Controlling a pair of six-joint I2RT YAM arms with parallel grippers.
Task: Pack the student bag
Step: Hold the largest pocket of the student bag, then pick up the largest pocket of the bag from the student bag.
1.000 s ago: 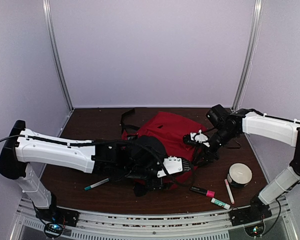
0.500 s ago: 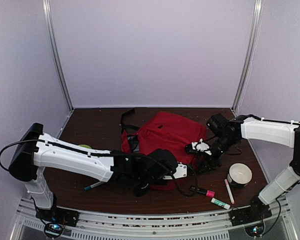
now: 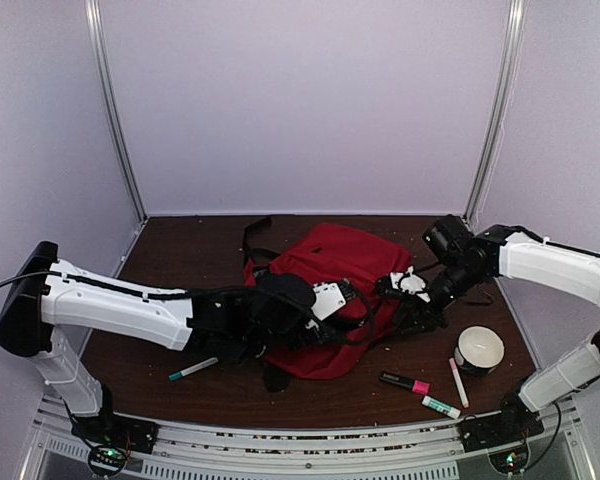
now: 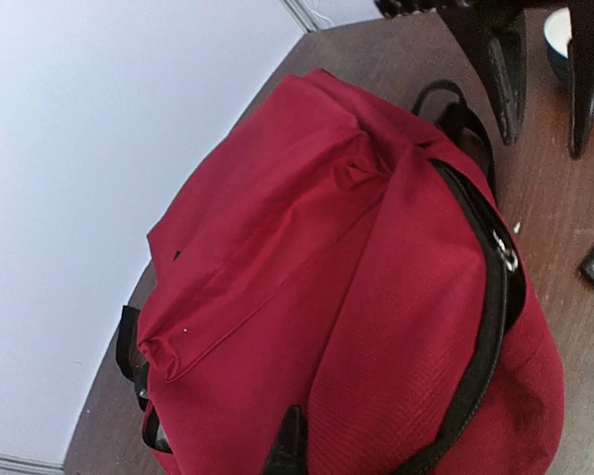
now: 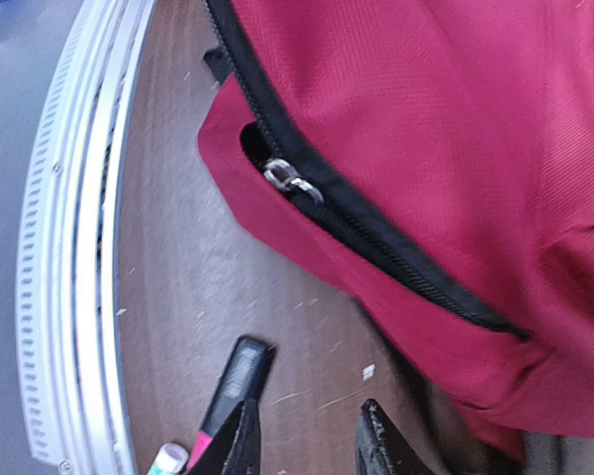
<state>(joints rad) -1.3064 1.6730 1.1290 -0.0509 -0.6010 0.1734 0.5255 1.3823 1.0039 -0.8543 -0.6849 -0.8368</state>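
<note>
The student bag [image 3: 332, 282] is a big red backpack lying mid-table, and it fills the left wrist view [image 4: 356, 297]. Its black zipper [image 5: 376, 242] runs along the edge, with a metal pull [image 5: 287, 180]. My left gripper [image 3: 358, 318] is shut and sunk into the bag's front fabric. Only one dark tip of it [image 4: 289, 450] shows, at the foot of a crease. My right gripper [image 5: 309, 445] hangs open over bare table just right of the bag [image 5: 426, 119], nothing between its fingers. It also shows in the top view [image 3: 417, 318].
A black-and-pink highlighter [image 3: 404, 382] lies below the right gripper, with a green-tipped stick [image 3: 440, 406] and a pink pen [image 3: 458, 380] beside it. A white round bowl [image 3: 478, 348] stands at the right. A green pen [image 3: 193, 369] lies front left. Dark straps [image 3: 255, 240] trail behind the bag.
My left gripper has shut and moved from the bag's front edge back onto the bag. The bag's fabric has shifted. My right gripper has narrowed a little and drifted right.
</note>
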